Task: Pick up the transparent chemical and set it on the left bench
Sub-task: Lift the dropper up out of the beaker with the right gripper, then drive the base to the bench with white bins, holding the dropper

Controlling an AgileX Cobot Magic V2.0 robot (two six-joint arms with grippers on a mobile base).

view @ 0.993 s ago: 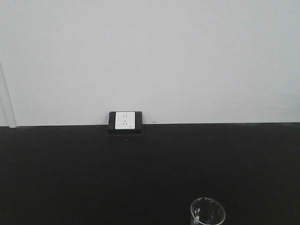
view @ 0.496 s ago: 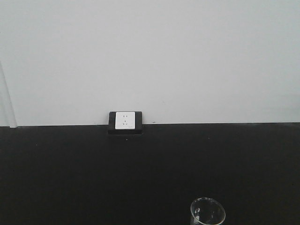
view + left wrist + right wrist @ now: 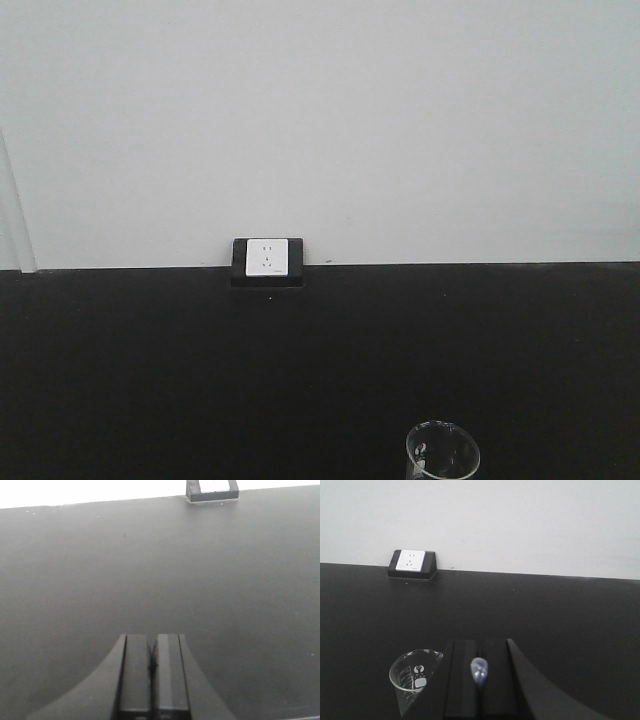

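1. Your right gripper (image 3: 479, 646) pinches the transparent chemical (image 3: 479, 670); its clear bulb shows between the two closed fingers, above the black bench (image 3: 560, 620).
2. A glass beaker (image 3: 414, 676) stands just left of that gripper, on the near part of the bench; a white wall socket (image 3: 410, 561) sits at the far edge, to the left.
3. Your left gripper (image 3: 152, 647) hangs over the dark bench top with its fingers pressed together; the socket lies far off, to its right.

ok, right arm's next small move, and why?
Probably swing the right gripper leftward at height: its jaws are shut on the clear plastic dropper pipette, the clear glass beaker stands just to its left, and the black bench on the left looks bare.
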